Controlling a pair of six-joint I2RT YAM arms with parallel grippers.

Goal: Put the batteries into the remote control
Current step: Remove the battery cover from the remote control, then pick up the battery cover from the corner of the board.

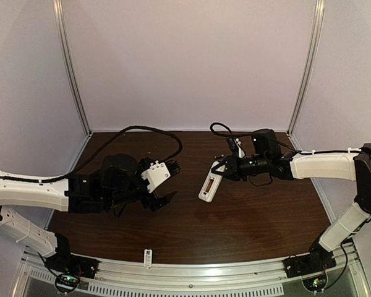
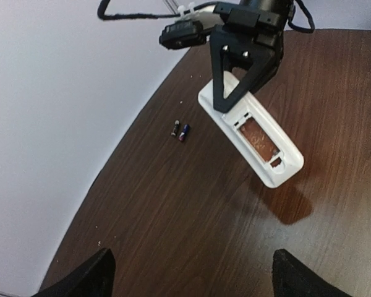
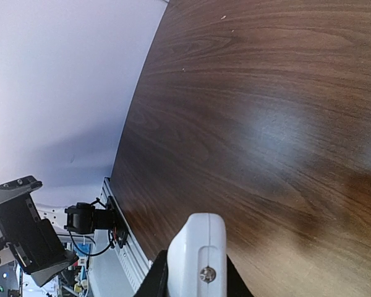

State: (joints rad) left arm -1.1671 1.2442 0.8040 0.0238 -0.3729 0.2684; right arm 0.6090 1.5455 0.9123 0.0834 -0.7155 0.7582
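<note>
R gripper [image 1: 218, 168] clamps remote control [image 1: 208, 186]; L gripper [image 1: 171, 183] wide open

smooth white plastic remote control [image 2: 283, 150], dark wood-grain table [image 2: 198, 216] with soft sheen

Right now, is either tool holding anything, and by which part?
Right tool grips the remote by one end; the other end is free. Left tool is open and empty. Batteries lie loose on the table.

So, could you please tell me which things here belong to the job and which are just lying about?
For the job: remote control, in the right gripper; two batteries.
Lying about: small white piece at the near edge.
</note>
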